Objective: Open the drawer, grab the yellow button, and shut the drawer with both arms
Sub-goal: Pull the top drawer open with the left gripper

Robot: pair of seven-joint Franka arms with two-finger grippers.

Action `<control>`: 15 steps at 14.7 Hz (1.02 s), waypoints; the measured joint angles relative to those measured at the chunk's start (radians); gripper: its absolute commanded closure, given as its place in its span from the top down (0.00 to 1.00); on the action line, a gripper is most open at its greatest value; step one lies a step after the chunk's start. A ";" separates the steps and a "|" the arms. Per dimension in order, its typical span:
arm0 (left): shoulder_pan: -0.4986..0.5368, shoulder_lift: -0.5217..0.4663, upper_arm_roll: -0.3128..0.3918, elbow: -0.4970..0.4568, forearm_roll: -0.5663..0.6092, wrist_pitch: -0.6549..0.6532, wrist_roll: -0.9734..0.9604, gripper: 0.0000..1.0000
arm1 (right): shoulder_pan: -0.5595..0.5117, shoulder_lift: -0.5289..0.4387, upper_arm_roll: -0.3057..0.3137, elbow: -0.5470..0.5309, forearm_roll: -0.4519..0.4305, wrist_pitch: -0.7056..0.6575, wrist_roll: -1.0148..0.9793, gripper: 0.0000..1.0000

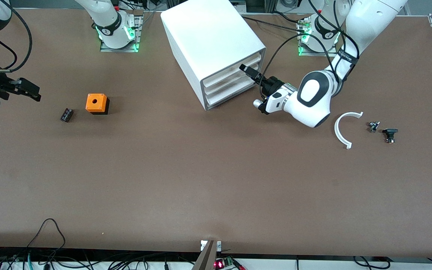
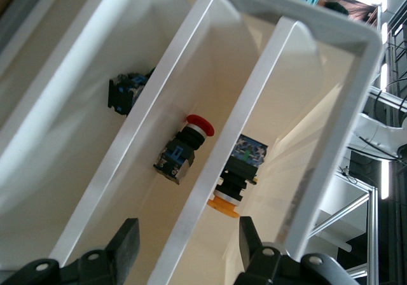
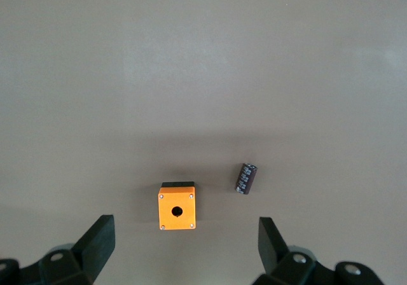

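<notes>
The white cabinet stands at the table's back middle, its three drawers all pushed in. The uppermost drawer shows in the left wrist view, and the orange-capped button lies in it. My left gripper is open at the drawer fronts. In the left wrist view its fingers straddle a white drawer lip, without gripping it. My right gripper is open and empty, up over the table's right-arm end.
An orange cube with a hole and a small dark ridged block lie toward the right arm's end. A white curved piece and two small dark parts lie toward the left arm's end. The lower drawers hold a red-capped button and a dark one.
</notes>
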 measured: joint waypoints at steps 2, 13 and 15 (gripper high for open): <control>0.000 -0.001 -0.022 -0.019 0.000 0.013 0.001 0.56 | 0.000 0.000 0.000 0.000 0.000 0.000 -0.003 1.00; 0.039 -0.040 0.078 -0.011 -0.008 0.047 0.038 0.00 | -0.001 0.000 -0.017 0.000 0.047 -0.001 -0.004 1.00; 0.071 -0.045 0.142 0.032 -0.008 0.057 0.044 0.00 | -0.001 0.001 -0.023 -0.001 0.060 -0.001 -0.004 1.00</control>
